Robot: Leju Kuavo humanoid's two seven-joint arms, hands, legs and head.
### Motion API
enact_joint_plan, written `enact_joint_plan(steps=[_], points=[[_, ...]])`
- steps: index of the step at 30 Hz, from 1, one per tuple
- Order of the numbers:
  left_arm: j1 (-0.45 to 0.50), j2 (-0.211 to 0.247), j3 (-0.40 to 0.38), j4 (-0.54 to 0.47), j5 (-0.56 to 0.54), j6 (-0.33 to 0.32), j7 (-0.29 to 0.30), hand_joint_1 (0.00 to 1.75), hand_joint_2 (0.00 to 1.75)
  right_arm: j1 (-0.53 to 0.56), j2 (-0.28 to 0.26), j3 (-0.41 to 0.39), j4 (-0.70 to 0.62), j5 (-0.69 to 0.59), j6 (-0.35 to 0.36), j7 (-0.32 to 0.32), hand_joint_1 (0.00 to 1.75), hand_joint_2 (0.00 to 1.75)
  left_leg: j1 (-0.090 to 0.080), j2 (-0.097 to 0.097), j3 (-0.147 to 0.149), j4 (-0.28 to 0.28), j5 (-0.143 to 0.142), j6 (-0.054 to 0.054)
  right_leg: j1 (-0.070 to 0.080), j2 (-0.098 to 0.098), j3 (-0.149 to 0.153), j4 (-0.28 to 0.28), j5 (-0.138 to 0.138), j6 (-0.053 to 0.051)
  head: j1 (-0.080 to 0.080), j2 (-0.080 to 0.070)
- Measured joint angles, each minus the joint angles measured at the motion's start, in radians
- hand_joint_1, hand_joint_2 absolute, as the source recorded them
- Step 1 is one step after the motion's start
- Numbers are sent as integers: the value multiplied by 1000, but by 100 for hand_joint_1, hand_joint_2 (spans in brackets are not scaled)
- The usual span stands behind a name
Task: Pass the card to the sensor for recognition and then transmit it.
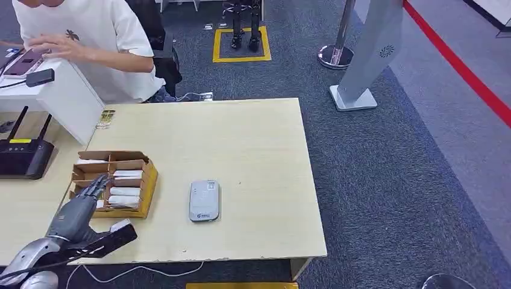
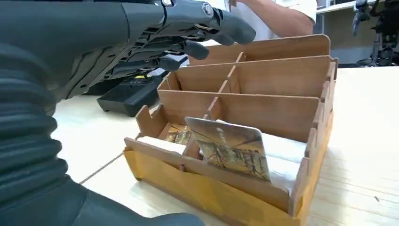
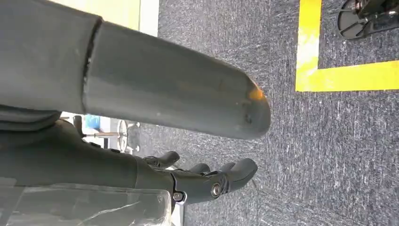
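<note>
A wooden card box (image 1: 114, 182) with several compartments sits on the table's left part. In the left wrist view a printed card (image 2: 233, 148) leans upright in the box's (image 2: 263, 108) near compartment, on white card stacks. My left hand (image 1: 81, 201) hovers at the box's left side, fingers spread above the compartments and holding nothing; its fingers (image 2: 188, 33) stretch over the box without touching the card. A grey-white sensor device (image 1: 204, 200) lies flat to the right of the box. My right hand (image 3: 202, 181) hangs over the grey carpet, fingers loosely extended, empty.
A person in a white shirt (image 1: 90, 36) works at the white counter (image 1: 66, 90) behind the table. A black router (image 1: 24, 158) stands left of the box. The light wooden table (image 1: 253, 150) is bare to the right of the sensor. A white cable (image 1: 138, 271) hangs off the front edge.
</note>
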Motion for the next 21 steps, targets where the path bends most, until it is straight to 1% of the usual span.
enact_joint_plan(steps=[10,21], points=[[-6,-17,-2,21,-3,8,1,0,175,0,0,0,0,2,0,0,0,0,0,0,0,0,0,0,0,0,0,0,0,0,0,0],[-28,-17,-2,52,-13,12,17,0,175,0,0,2,0,3,0,3,0,0,0,0,0,0,0,0,0,0,0,0,0,0,0,0]])
